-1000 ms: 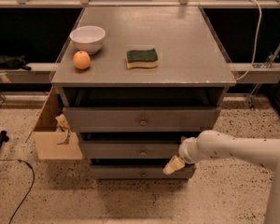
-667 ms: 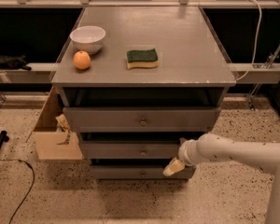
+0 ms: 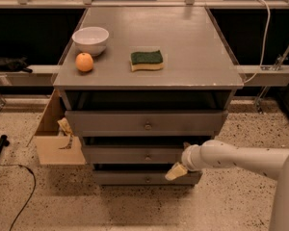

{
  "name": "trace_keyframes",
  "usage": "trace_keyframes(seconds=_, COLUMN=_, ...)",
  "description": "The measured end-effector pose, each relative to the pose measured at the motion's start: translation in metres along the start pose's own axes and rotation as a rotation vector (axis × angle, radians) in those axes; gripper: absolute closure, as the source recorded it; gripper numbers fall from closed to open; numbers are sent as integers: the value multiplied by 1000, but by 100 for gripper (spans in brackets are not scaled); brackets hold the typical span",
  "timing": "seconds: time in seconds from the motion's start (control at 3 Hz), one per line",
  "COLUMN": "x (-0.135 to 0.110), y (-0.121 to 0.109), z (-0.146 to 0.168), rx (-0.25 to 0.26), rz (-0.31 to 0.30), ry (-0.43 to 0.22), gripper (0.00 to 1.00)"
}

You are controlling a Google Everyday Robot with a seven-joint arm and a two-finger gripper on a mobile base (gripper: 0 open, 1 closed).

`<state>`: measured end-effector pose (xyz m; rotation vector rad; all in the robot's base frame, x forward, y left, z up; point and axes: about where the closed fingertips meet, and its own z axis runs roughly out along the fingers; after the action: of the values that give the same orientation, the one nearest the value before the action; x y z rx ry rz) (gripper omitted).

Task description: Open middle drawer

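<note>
The grey cabinet shows three drawer fronts. The middle drawer is the second one down, with a small round knob at its centre. Its front stands about flush with the fronts above and below. My gripper, on a white arm coming in from the right, is at the right part of the middle drawer front, right of the knob. Its beige tip hangs over the gap above the lowest drawer.
On the cabinet top sit a white bowl, an orange and a green-and-yellow sponge. An open cardboard box leans against the cabinet's left side. A black cable lies on the speckled floor at left.
The arm's wrist has shifted slightly to the left along the middle drawer front. The drawers and the items on top have not visibly moved.
</note>
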<state>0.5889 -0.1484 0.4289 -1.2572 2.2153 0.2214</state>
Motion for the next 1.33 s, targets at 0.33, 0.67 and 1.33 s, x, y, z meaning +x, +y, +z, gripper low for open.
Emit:
trace_keyframes(seconds=0.33, x=-8, y=-10, z=10, rx=28, rz=9, ry=-29, gripper=0)
trace_keyframes(seconds=0.67, x=-13, y=-15, z=17, rx=52, rz=15, ry=-47, gripper=0)
trace_keyframes(seconds=1.33, x=-11, y=-29, z=31, rx=80, rz=41, ry=-48, gripper=0)
